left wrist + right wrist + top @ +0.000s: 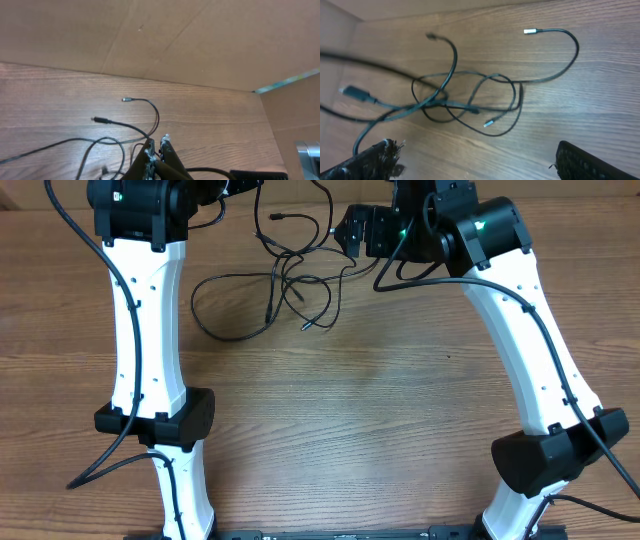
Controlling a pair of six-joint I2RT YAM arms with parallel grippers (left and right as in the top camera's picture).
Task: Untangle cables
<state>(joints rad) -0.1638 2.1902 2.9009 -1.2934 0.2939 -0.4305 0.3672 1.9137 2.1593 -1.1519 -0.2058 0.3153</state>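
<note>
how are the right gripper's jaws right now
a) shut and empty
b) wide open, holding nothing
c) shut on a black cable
b: the jaws of the right gripper stand far apart at the bottom corners of its wrist view, and the tangle of thin black cables lies beyond them, not touched by them.

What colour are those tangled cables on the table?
Black cables, with small silvery plug tips; the right wrist view shows them best.

White arms (145, 330), black joints (155, 418) (green lights (483, 224)).
</note>
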